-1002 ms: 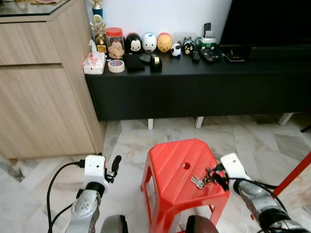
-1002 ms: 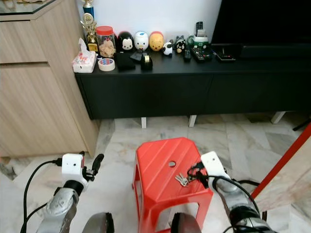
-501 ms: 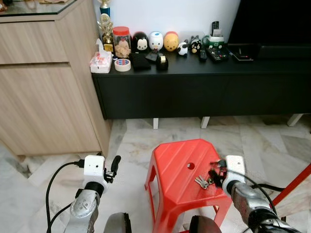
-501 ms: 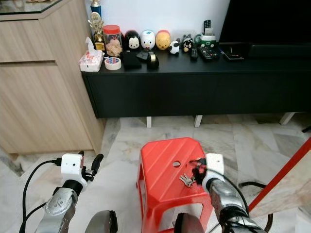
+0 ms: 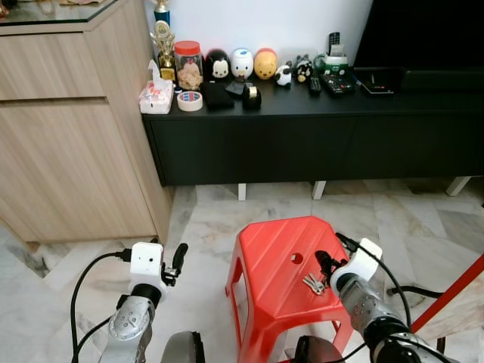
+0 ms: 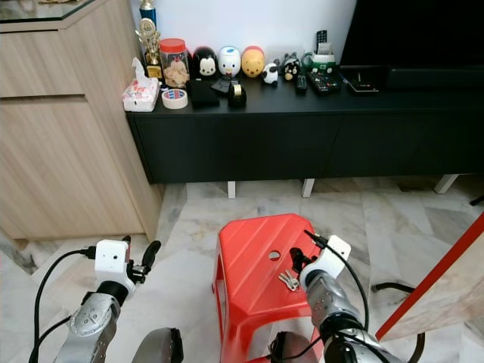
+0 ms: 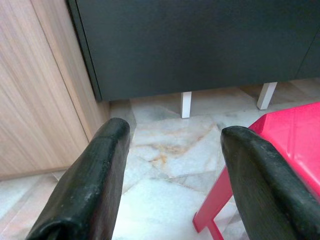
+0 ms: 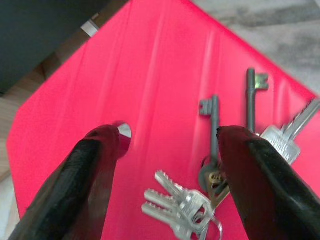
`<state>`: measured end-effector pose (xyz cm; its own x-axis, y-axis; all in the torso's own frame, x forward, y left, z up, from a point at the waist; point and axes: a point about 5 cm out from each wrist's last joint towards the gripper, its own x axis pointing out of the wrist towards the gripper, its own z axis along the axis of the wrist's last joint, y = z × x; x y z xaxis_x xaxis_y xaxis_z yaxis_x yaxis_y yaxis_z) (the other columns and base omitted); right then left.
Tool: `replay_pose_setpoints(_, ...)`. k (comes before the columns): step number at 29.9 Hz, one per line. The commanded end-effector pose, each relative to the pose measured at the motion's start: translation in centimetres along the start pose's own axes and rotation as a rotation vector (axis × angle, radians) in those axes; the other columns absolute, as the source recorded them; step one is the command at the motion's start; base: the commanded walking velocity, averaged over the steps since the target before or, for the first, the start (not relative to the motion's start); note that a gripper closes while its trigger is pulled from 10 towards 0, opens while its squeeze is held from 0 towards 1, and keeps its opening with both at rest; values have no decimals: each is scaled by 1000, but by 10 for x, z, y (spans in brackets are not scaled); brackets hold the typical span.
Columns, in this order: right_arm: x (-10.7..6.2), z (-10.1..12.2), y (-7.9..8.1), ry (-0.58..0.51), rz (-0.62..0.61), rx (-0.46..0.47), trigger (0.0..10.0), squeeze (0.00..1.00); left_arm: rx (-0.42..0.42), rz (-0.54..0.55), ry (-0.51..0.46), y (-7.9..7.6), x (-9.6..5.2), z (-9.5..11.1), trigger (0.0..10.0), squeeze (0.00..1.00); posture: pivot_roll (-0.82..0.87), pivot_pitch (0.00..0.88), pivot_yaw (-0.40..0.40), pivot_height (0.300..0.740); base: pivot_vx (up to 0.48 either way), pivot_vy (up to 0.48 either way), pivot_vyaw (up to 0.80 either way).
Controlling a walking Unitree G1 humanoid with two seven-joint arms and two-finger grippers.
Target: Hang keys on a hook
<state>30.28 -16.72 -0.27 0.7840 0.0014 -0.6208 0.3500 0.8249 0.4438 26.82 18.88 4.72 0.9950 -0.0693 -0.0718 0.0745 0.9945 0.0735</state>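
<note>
A bunch of keys (image 5: 312,283) lies on the top of a red plastic stool (image 5: 268,261), near its right edge. It has silver keys (image 8: 175,207) and two long dark keys (image 8: 214,122) on one ring. My right gripper (image 5: 324,265) hovers just over the bunch, open, one finger (image 8: 97,170) over the middle of the keys and touching nothing. My left gripper (image 5: 178,259) hangs open to the left of the stool above the floor, with black fingers (image 7: 95,185) spread wide.
A low black console (image 5: 318,128) runs along the wall with figurines, a jar (image 5: 188,66), a tape roll (image 5: 190,100) and remotes on top. A wooden cabinet (image 5: 68,136) stands at the left. A red bar (image 5: 454,291) slants at the right. The floor is marble.
My right gripper has turned and moved in over the keys from the stool's right edge. The keys have stayed put. The camera shifted slightly; the left arm is still.
</note>
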Motion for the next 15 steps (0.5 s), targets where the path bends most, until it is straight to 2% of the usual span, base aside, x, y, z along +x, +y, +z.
replay_pose_setpoints(1, 0, 1, 0, -2, -30, 28, 10000, 0, 19, 4, 10, 1, -1, -1, 10000, 0, 112, 7, -46, 598, 0, 0, 0)
replay_pose_setpoints(4, 0, 3, 0, -19, -36, 49, 10000, 0, 19, 8, 11, 2, -2, -2, 10000, 0, 113, 10, -45, 598, 0, 0, 0)
replay_pose_setpoints(8, 0, 6, -1, -32, -43, 4, 10000, 0, 18, 16, 14, 2, -3, -3, 10000, 0, 111, 12, -46, 598, 0, 0, 0)
replay_pose_setpoints(15, 0, 5, 0, -41, -48, 57, 10000, 0, 15, 23, 16, 3, -3, -3, 10000, 0, 110, 14, -47, 598, 0, 0, 0)
